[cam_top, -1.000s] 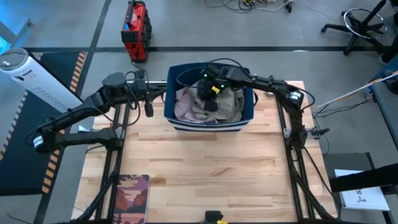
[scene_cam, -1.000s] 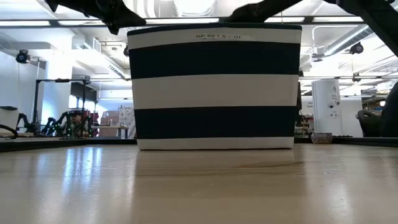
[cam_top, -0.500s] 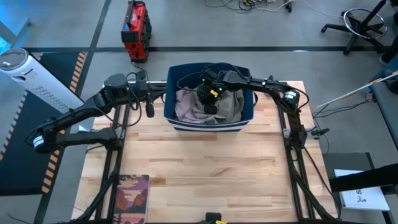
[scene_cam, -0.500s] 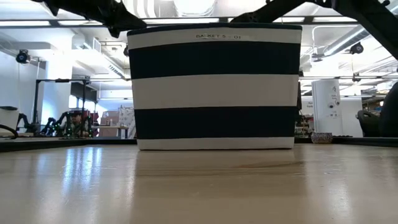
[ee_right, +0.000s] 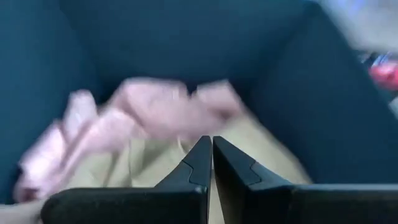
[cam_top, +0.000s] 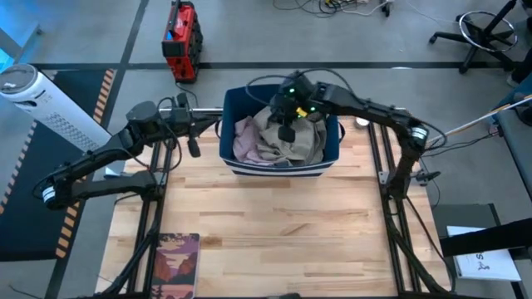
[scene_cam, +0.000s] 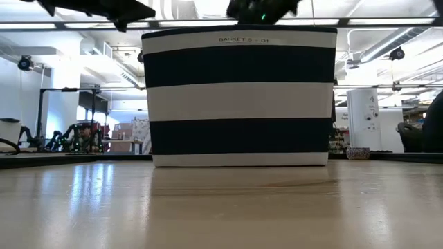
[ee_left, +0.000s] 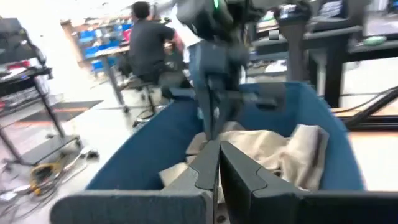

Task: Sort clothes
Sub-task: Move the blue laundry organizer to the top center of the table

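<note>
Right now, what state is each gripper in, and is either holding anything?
Left gripper: shut, empty, outside the bin's left wall.
Right gripper: shut, over the beige garment in the bin; a grip on fabric cannot be told.

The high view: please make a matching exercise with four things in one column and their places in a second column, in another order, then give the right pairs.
Things:
1. beige garment
2. book
3. left gripper
4. right gripper

Places:
A. on the table's near left corner
B. over the clothes, inside the bin
C. lying in the bin, beside a pink garment
D. outside the bin, to its left

Pairs: 1-C, 2-A, 3-D, 4-B
</note>
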Motion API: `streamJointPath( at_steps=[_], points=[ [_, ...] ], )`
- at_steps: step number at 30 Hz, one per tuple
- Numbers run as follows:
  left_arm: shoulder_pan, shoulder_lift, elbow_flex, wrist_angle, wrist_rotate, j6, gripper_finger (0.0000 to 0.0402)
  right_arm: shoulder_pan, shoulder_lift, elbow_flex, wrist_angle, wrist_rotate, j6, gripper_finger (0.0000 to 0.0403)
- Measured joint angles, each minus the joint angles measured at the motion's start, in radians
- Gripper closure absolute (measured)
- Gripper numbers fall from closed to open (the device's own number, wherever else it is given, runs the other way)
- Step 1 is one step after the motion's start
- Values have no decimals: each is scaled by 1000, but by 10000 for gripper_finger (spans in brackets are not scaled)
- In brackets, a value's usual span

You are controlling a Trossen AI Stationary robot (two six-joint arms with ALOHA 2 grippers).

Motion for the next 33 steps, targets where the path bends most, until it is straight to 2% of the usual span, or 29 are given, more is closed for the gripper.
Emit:
streamJointPath(
  at_steps=[4, 7, 15, 19, 22, 24, 27, 30, 33],
  points=[
    [0, -70, -47, 23, 43, -12, 402, 18, -122, -41, 39, -2, -44, 403],
    [0, -134, -103, 18, 43, -26, 402, 35, -241, -133, 64, -4, -66, 403],
    [0, -293, -250, 12, 43, -64, 402, 42, -658, -595, 287, 5, 15, 403],
    [0, -345, -292, -5, 49, -71, 402, 42, -878, -798, 378, 59, 57, 403],
    [0, -375, -314, -6, 128, -77, 402, 43, -1022, -897, 428, 53, 94, 403],
    [-3, -388, -319, -6, 216, -78, 402, 55, -1099, -938, 440, 25, 112, 403],
    [-19, -390, -323, 3, 344, -77, 402, 103, -1172, -980, 428, 20, 121, 403],
    [-60, -367, -331, 3, 355, -76, 402, 183, -1179, -1005, 418, 47, 149, 403],
    [-116, -312, -332, 1, 351, -74, 402, 292, -1140, -1016, 411, 145, 166, 403]
  ],
)
